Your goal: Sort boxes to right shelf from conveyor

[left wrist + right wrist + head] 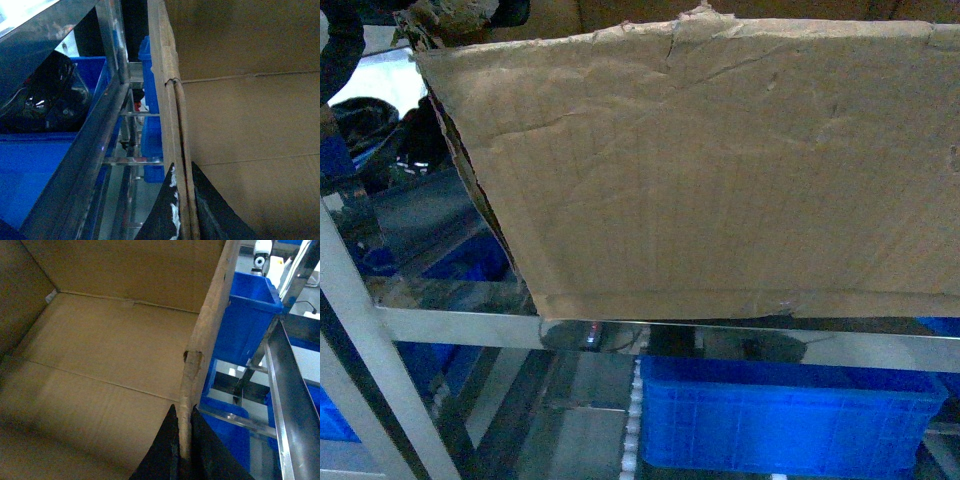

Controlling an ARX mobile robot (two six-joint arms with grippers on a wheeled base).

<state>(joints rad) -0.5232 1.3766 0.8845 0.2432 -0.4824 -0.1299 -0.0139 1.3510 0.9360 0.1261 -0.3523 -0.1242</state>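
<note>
Since both the left gripper [182, 220] and right gripper [182, 450] pinch opposite walls of the large creased brown cardboard box [720, 170], it looks empty, light and floppy, safest gripped low.

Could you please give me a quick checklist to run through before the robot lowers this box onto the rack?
1. Left gripper jaws clamped on the cardboard box wall: ok.
2. Right gripper jaws clamped on the opposite wall: ok.
3. Box over the steel shelf rail: ok.
4. Box level: ok.
5. Landing surface under the box free: cannot tell.
6. Blue crate below, apart from the box: ok.
</note>
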